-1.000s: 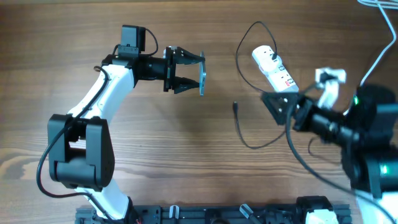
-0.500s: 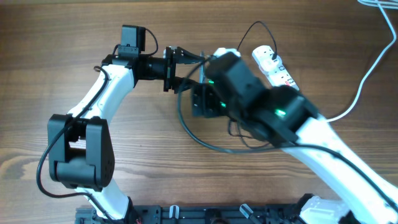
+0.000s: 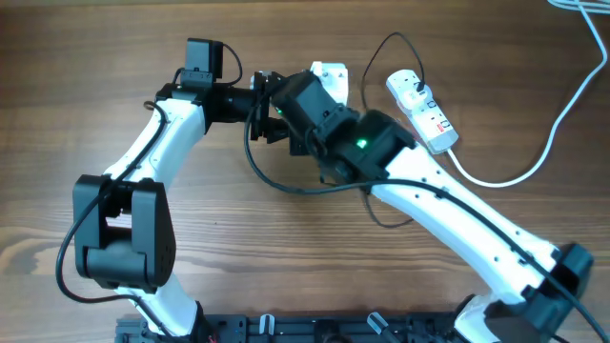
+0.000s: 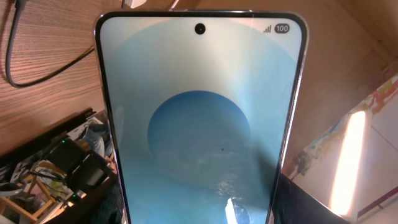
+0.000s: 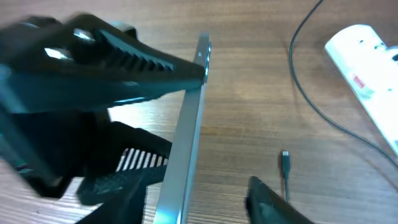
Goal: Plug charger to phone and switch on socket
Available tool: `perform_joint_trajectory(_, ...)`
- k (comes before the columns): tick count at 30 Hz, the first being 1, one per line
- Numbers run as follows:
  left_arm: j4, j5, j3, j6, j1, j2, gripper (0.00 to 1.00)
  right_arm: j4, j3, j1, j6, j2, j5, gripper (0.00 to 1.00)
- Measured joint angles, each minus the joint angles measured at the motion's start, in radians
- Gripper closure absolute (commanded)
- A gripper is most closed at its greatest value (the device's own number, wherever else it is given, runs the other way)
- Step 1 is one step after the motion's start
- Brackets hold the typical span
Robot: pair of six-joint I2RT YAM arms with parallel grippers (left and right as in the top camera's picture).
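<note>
Clamped in the left gripper, edge-on: slim rectangular smartphone with blue-turquoise screen. Fingers of right gripper apart, close by. Farther right, thin black cable tip.

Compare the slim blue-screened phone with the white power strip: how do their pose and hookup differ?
Pose: the slim blue-screened phone is clamped in the left gripper, seen edge-on; the white rounded power strip lies flat on the wooden table. Hookup: the thin black cable runs from the strip, but its connector tip lies loose on the wood, not in the phone. Build: the phone is thin, the strip thick. Both are elongated.
</note>
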Motion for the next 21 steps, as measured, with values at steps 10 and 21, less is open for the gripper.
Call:
perform_joint_trajectory(10, 0.000, 0.000, 0.000, 0.000, 0.000, 0.000, 0.37, 0.023, 0.000, 0.000, 0.032, 0.023, 0.021, 0.77)
perform_joint_trajectory(21, 0.004, -0.008, 0.000, -0.008, 0.001, 0.000, 0.08, 0.032, 0.000, 0.003, 0.133, 0.023, 0.028, 0.95)
